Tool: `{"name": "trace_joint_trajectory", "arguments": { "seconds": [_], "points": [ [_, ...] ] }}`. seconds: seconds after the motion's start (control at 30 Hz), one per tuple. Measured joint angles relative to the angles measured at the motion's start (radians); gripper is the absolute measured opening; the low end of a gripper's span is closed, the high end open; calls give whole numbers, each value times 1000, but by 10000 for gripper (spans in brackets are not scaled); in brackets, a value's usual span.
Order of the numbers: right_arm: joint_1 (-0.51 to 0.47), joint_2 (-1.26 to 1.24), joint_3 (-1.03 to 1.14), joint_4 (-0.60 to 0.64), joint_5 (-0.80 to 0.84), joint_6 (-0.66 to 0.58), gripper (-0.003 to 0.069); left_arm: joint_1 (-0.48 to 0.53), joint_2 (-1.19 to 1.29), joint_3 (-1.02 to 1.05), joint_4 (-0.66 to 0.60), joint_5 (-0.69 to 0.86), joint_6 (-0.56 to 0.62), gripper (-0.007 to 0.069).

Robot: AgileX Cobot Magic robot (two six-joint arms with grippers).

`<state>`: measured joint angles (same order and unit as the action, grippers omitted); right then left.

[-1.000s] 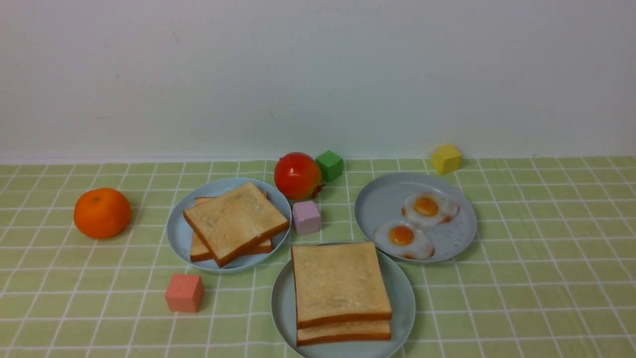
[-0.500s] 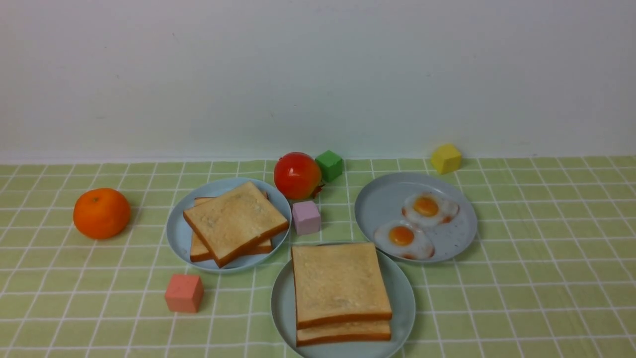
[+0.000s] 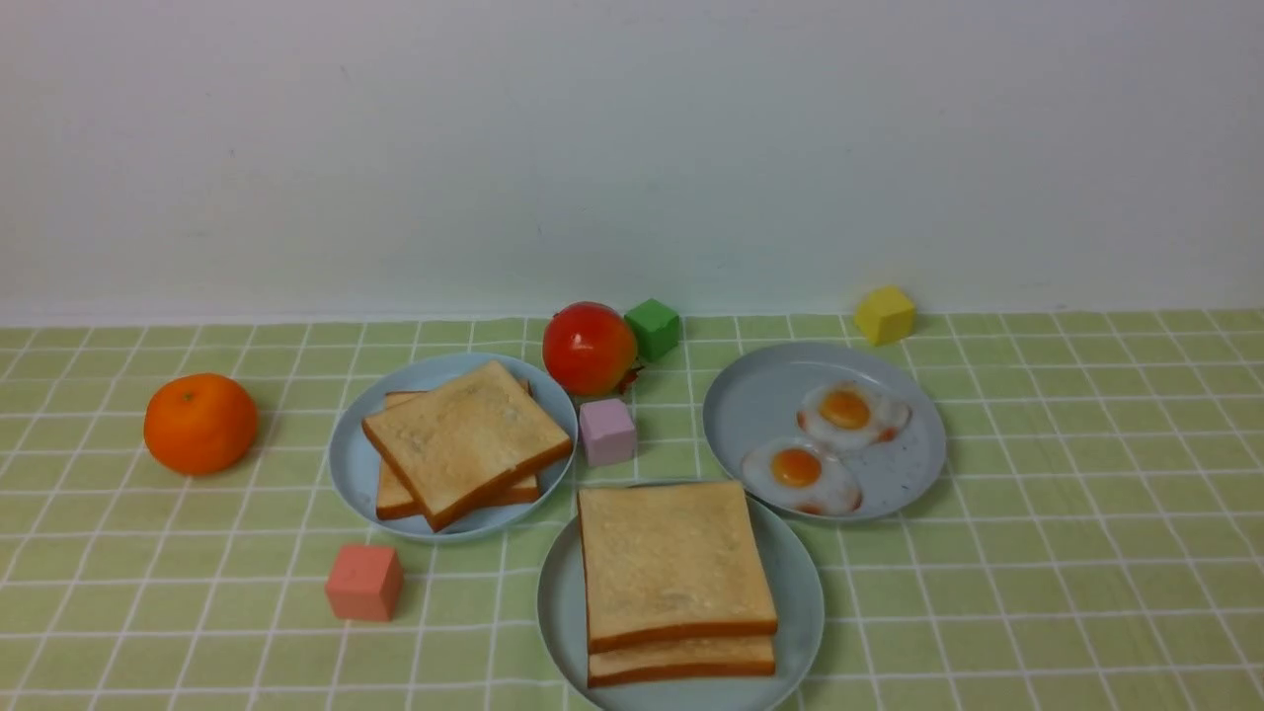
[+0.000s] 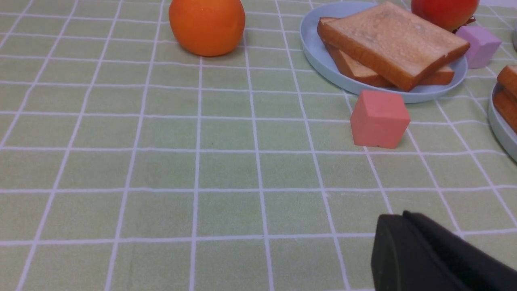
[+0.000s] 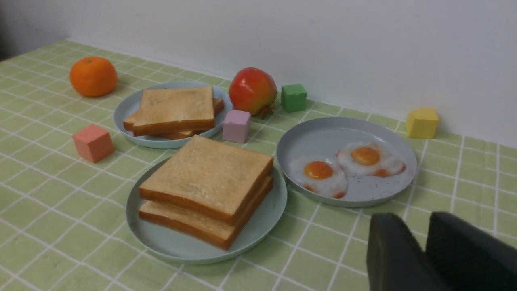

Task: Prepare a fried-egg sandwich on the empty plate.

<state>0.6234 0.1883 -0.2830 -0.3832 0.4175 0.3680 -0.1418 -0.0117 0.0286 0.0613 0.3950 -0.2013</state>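
Plates — three; cubes — four

Even, diffuse light is falling from above; nothing is glaring. Soft, short shadows are sitting under the orange and the plates, spreading right on the table. Front view is looking slightly soft. In the wrist views, each dark hand is blurring at the frame edge.

Two tan toast slices sit squarely stacked on the pale aqua-green plate nearest the front edge.
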Motion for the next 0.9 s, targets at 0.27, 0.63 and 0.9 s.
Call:
{"name": "trace_joint_trajectory", "arguments": {
  "seconds": [0.27,0.63,0.9],
  "points": [
    [-339,-27,42,211,37,-98,177,0,0,0,0,-1,0,5],
    [-521,-198,294,392,-8,-252,198,0,0,0,-1,-3,0,15],
    [-522,-199,299,391,-29,-243,211,0,0,0,-1,-3,0,19]
  ]
}}
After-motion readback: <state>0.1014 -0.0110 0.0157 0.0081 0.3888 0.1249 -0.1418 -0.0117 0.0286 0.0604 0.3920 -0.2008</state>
